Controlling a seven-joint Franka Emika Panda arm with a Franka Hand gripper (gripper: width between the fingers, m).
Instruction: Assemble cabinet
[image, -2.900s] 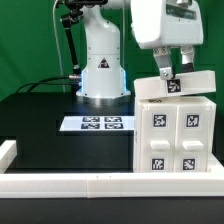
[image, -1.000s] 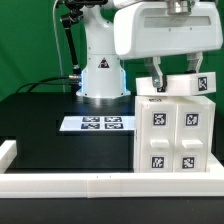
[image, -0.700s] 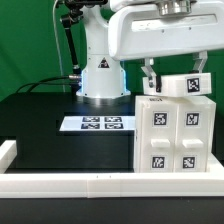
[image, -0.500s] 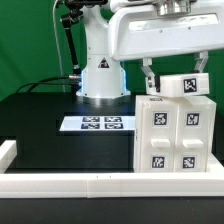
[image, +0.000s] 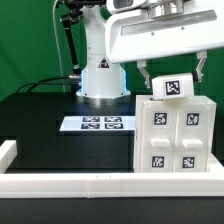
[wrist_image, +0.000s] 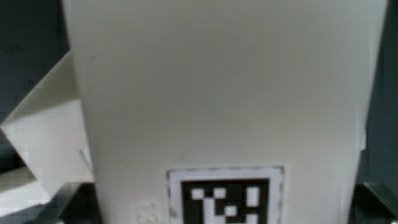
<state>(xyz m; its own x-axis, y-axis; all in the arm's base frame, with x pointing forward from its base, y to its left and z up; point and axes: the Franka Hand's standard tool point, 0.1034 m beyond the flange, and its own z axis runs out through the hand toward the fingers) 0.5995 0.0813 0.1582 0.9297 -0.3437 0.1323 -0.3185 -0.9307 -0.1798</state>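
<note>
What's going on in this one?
The arm's tool grips a white tagged block between its fingers, just at the top of the large white cabinet shell on the exterior view's right. The block looks slightly tilted, not yet seated. It fills most of the wrist view. The marker board lies apart on the black table.

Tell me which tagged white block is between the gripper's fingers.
The single block on top of the cabinet; the four other tags sit lower, on its front.
</note>
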